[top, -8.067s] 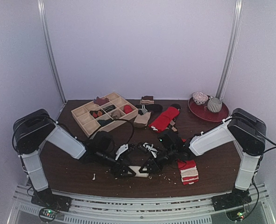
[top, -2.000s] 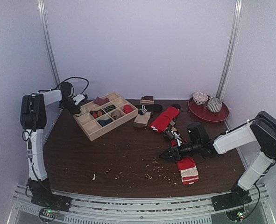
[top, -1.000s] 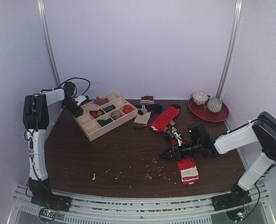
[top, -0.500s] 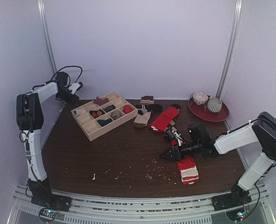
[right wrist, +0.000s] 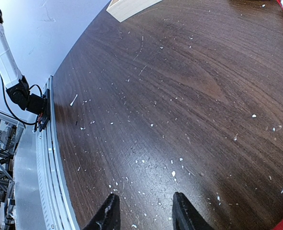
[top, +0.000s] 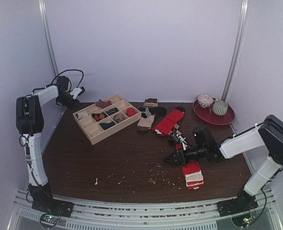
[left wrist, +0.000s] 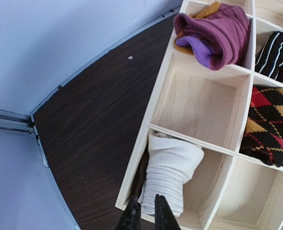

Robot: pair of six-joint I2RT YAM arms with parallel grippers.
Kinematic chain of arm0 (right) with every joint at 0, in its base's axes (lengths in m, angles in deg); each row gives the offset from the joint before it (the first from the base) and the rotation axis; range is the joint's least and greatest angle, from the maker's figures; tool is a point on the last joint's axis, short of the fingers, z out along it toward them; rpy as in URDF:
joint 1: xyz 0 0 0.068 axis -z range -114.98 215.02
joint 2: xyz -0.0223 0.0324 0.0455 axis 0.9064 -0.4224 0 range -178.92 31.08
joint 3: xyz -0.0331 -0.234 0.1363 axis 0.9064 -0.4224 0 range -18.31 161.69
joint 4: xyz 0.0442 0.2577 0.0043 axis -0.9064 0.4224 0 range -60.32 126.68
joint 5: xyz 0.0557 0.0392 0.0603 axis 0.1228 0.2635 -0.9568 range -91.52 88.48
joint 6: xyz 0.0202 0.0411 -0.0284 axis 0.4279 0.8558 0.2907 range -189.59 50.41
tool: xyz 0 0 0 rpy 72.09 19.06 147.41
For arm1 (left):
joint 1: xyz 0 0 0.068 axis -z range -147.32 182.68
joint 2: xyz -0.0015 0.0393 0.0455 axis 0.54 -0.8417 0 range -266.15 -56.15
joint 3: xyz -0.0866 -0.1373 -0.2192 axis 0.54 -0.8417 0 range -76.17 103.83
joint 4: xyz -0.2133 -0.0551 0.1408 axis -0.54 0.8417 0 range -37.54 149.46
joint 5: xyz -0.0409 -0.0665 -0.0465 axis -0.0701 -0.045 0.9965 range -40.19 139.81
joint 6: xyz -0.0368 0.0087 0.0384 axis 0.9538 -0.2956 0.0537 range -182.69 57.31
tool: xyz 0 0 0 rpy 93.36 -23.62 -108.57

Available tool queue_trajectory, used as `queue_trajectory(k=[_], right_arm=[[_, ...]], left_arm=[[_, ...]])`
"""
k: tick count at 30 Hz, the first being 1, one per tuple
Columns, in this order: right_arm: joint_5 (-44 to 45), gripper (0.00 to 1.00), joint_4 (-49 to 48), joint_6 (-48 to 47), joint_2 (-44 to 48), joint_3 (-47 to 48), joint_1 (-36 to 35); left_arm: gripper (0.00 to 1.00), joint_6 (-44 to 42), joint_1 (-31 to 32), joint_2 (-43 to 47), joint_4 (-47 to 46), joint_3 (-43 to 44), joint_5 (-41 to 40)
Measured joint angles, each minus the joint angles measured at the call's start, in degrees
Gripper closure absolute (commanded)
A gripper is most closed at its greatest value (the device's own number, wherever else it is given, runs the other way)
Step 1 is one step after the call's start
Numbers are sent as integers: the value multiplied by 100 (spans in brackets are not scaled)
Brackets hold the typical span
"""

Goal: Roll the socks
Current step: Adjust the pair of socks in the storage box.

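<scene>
So far, neither sock looks rolled: your red, white-striped sock lies flat at lower right, the cream sock mid-bench beside the tray holding one white roll. Right claw is half-open and empty; left claw is nearly closed and empty.

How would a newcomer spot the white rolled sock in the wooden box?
Find the wooden box at the table's back left. The rolled sock fills its left corner compartment, beside an empty one. It is plain ribbed white, unlike the purple sock, striped sock and diamond-patterned sock nearby.
</scene>
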Motion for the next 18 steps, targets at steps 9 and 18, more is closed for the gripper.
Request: queue_trajectory(k=[9,18], right_arm=[[0,62,-48,2,0,-4,0],[-2,62,-105,31,-7,-57,0]], left_arm=[[93,-92,216,-326,435,0,-332],[95,-39,273,-378,535,20,-1067]])
